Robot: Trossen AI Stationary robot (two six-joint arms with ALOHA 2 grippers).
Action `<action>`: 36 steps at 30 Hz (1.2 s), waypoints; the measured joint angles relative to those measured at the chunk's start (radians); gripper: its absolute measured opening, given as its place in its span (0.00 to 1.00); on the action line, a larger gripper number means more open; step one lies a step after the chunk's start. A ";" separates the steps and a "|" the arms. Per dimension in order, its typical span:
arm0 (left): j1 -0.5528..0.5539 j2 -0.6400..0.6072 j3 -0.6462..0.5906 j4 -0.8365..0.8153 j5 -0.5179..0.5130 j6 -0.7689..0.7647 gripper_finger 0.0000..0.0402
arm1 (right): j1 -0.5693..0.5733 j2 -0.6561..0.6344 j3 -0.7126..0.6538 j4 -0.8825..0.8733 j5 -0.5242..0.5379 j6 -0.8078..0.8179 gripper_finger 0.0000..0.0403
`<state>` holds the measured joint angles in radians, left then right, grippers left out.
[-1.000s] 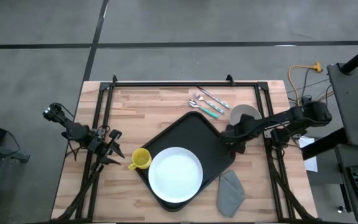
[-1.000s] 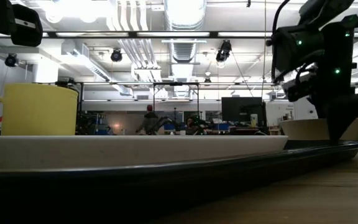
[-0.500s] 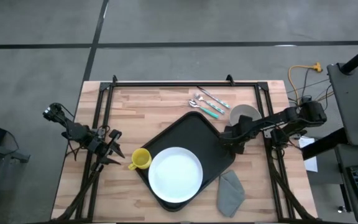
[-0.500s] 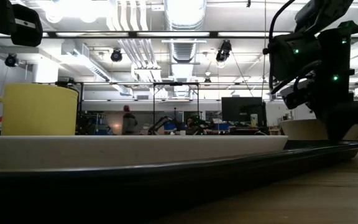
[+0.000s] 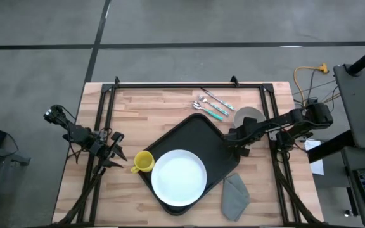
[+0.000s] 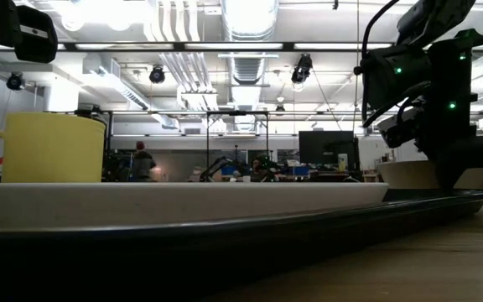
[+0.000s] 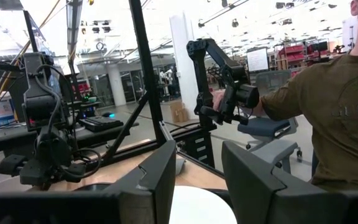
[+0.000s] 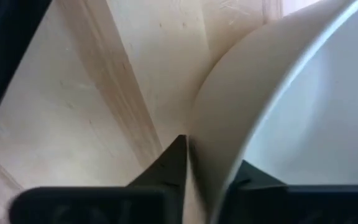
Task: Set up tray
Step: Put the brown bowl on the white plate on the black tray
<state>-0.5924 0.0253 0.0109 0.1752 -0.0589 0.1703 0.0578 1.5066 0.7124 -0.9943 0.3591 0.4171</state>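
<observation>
Wooden surface point(image 5: 170, 104) below: my right tool point(image 5: 236, 137) is clamped on the rim of a pale bowl point(image 8: 303, 118), just beside the black tray point(image 5: 195, 130) lying mid-surface. My left tool point(image 5: 116, 154) waits at the surface's left edge, fingers apart.

Even, diffuse overhead light falls on the pale wooden slatted surface point(image 5: 170, 107) in the high view, leaving only faint shadows. In the low view, bright ceiling strip lights point(image 6: 250, 17) flare and reduce the black arm and tray to dark silhouettes. The right wrist view is soft and defocused; the left wrist view glares at its ceiling lights.
</observation>
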 joint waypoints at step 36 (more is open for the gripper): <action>0.000 0.000 0.000 0.000 0.000 0.000 0.29 | 0.122 0.000 0.198 -0.219 0.168 0.027 0.02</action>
<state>-0.5926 0.0254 0.0109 0.1753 -0.0589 0.1703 0.1802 1.5066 0.9103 -1.2132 0.5274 0.4446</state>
